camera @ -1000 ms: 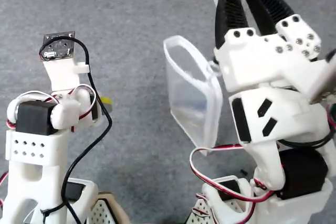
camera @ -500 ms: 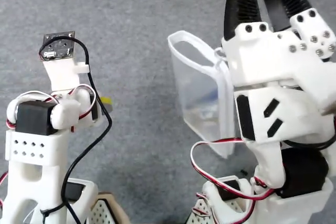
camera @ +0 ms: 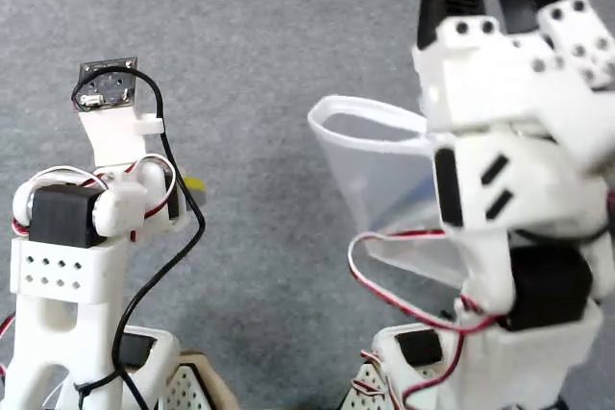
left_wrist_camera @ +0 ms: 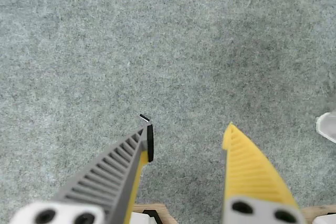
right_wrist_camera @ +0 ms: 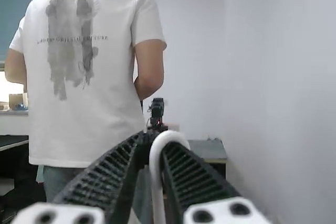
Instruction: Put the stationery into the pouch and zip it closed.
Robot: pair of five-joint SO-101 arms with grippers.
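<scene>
The left arm [camera: 67, 228] is standing at the near left of the grey table [camera: 250, 64]. In the high view its own body is covering most of its claw. In the left wrist view the left gripper [left_wrist_camera: 189, 129] is hanging over bare grey table. Its grey finger and its yellow finger are spread apart and are holding nothing. A small white thing [left_wrist_camera: 328, 127] is poking in at the edge of that view. It is cut off, so I cannot tell what it is.

Lots of open grey table is lying between the two arms and on the far side.

The clear pouch [camera: 380, 184] is sitting right of the middle, touching the right arm [camera: 509, 141]. Its white rim is gaping open. Its right part is hiding behind the arm, and red and white wires are crossing its near end. A bit of blue [camera: 420, 195] is showing through its wall, too faint to name.

The right arm is filling the right side, and its black fingers are running off the far edge. In the right wrist view the right gripper [right_wrist_camera: 156, 142] is pinching a white cord loop tight between both fingers.
</scene>
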